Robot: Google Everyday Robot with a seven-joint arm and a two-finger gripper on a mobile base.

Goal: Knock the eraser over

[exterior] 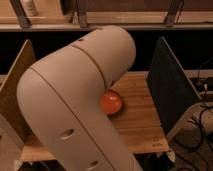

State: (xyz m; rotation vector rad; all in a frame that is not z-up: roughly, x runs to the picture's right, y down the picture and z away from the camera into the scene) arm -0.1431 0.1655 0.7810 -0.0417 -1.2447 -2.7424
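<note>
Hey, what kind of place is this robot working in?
Probably a lab or workshop test bench: a wooden tabletop fenced by side panels, a shelf behind, loose cables at right. The robot's arm fills the view; its shut hand is out of sight.

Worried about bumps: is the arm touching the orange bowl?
Cannot tell. In the camera view the arm covers the left edge of the orange bowl; the gripper is out of sight.

Cream-white arm (pixel 75 100) (plain, dark holes); orange bowl (pixel 111 102); pale wood-grain desk (pixel 142 125); dark grey divider (pixel 172 90); tan divider (pixel 17 85).
</note>
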